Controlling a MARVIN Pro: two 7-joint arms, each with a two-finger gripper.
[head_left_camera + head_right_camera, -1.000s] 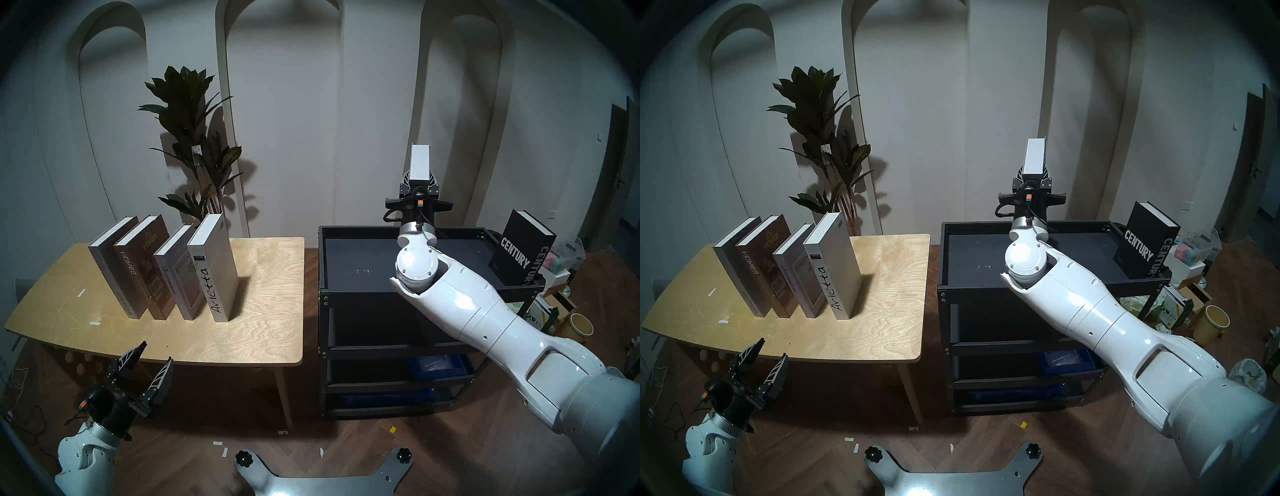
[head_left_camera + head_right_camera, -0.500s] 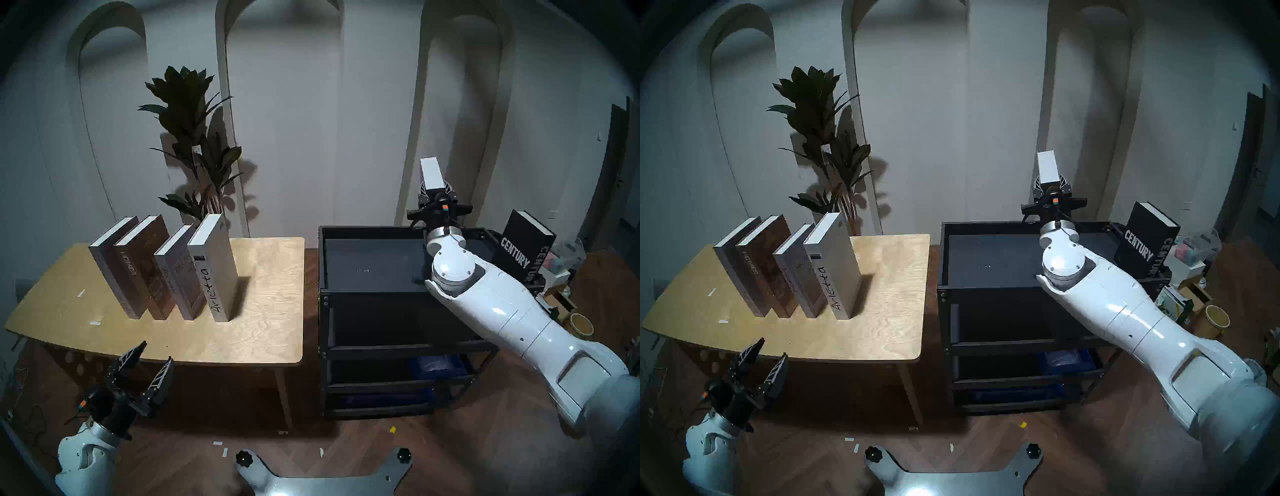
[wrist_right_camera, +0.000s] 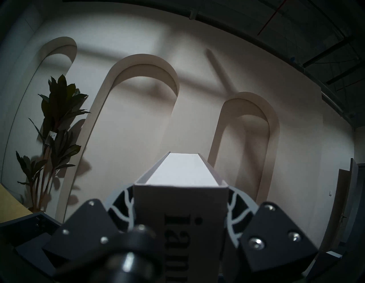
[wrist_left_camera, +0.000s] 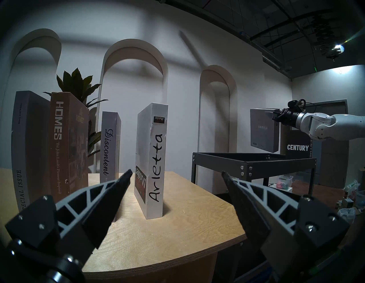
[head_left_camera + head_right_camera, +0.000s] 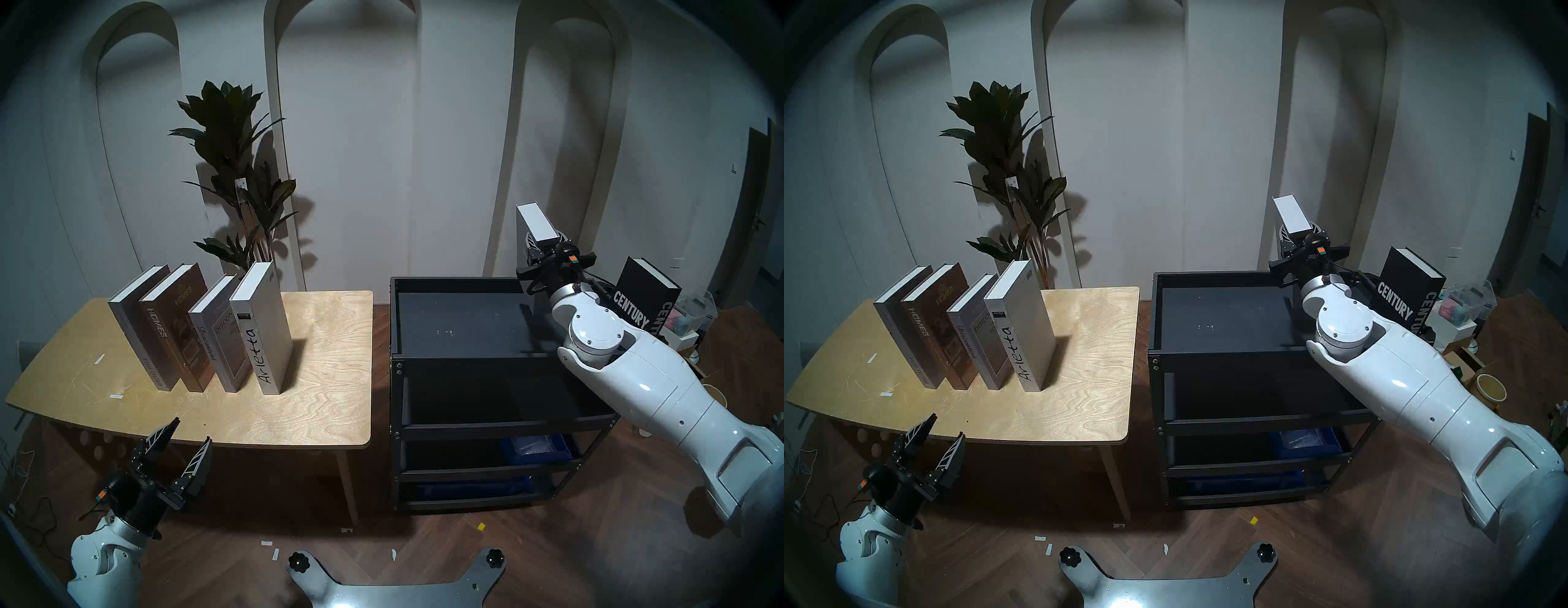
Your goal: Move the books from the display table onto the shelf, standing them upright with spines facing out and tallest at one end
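Right end effector (image 5: 544, 240) clamped on the grey "ianra" hardcover (image 4: 264, 130), held above the black metal shelf (image 5: 456, 283). Left end effector (image 5: 180, 443) wide open, empty. Next: lower it upright beside the black "CENTURY" hardcover (image 5: 636, 312), spine outward.

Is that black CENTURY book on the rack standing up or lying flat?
Standing up. The CENTURY book rests on its bottom edge at the black rack's right end, white page edges on top, title reading level.

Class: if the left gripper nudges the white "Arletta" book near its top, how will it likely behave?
The Arletta book stands tall on a narrow base, its right side unsupported, so it probably tips rather than slides. It looks stiff, boxy, likely keeping shape. The plywood table seems smooth; a low push might slide it.
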